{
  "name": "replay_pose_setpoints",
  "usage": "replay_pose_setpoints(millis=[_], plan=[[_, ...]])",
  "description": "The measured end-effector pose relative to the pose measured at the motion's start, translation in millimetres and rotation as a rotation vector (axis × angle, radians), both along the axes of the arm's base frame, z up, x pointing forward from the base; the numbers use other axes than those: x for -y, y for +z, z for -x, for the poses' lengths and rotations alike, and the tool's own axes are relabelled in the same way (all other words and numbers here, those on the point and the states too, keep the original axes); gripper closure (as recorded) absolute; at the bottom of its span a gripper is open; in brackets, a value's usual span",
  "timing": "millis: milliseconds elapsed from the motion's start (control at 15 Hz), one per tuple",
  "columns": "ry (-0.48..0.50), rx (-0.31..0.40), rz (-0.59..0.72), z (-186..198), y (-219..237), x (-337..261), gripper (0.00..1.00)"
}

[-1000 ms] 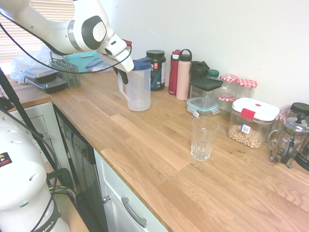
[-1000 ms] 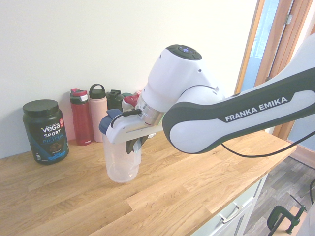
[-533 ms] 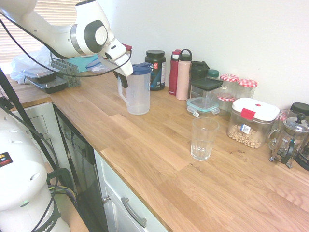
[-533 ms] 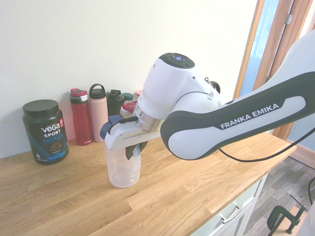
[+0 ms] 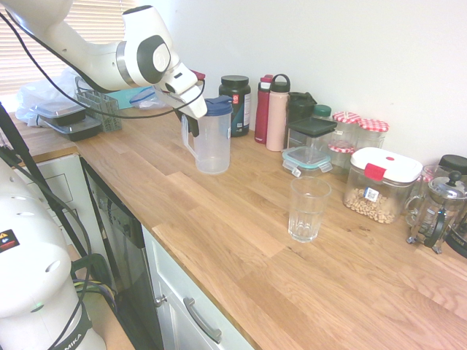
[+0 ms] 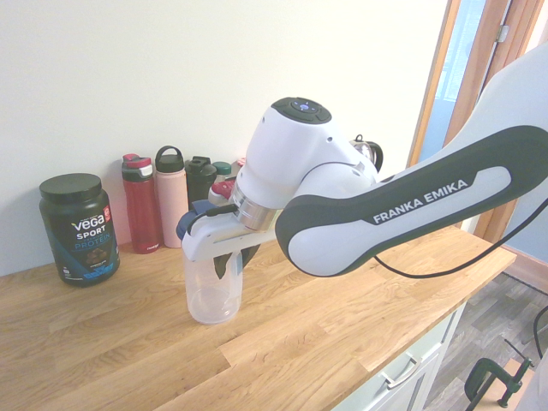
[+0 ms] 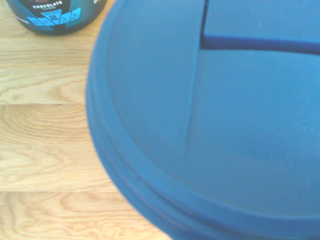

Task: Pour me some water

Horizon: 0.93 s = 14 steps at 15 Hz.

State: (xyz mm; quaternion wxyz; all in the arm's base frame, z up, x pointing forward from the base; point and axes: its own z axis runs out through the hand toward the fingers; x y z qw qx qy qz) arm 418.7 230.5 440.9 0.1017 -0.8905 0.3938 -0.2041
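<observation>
Clear plastic pitcher with a blue lid (image 5: 212, 138) upright on the wooden desk (image 5: 241, 219), well apart from the clear ribbed drinking glass (image 5: 307, 209), dark fingers (image 5: 192, 125) at its handle (cannot tell whether spread or pinching it)

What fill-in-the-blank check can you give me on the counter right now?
The jug has a ____ lid.
The drinking glass stands ____ on the counter.
The gripper is at the jug's ____.
The tub beside the red bottle has a ____ lid.

Missing words: blue; upright; handle; black
</observation>
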Motion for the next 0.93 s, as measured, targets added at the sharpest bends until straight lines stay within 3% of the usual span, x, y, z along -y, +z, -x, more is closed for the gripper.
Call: replay_pose_setpoints(millis=[267,467,600,800,933], plan=[[0.052,-0.03,0.044,16,-18,-5,0.0],[0.118,-0.077,0.092,39,-5,0,0.0],[0.143,-0.151,0.151,53,16,30,0.0],[0.086,-0.189,0.173,59,44,103,0.0],[0.044,-0.211,0.164,59,38,146,0.0]])
